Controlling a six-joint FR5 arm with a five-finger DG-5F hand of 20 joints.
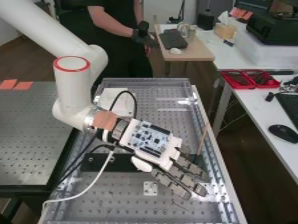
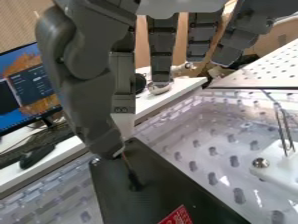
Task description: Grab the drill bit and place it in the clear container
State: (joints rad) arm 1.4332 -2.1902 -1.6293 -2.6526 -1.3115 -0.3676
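One drill bit (image 2: 129, 166) shows in the wrist view, thin and brownish with a dark end, seen against one black plate (image 2: 179, 185). One end of it meets the outline of the one robot hand (image 1: 163, 157); whether the hand is open, closed or gripping the bit, I cannot tell, nor whether the bit touches the plate.

The black plate, with one red label (image 2: 176, 216), lies inside the one clear container (image 1: 120, 195), whose floor is perforated. Taking 12 o'clock as the top of the high view, with the hand at the dial's centre, the plate extends out toward between 8 and 9. Also in the container, one small white plate (image 1: 151, 188) lies at 6 and one white block (image 1: 122, 104) at 11.

Beyond the container, two red trays (image 1: 241, 87) with things in them sit between 1 and 2, one keyboard (image 1: 290, 106) at 2 and one black mouse (image 1: 284, 132) at 3, all on the white desk (image 1: 263, 117).
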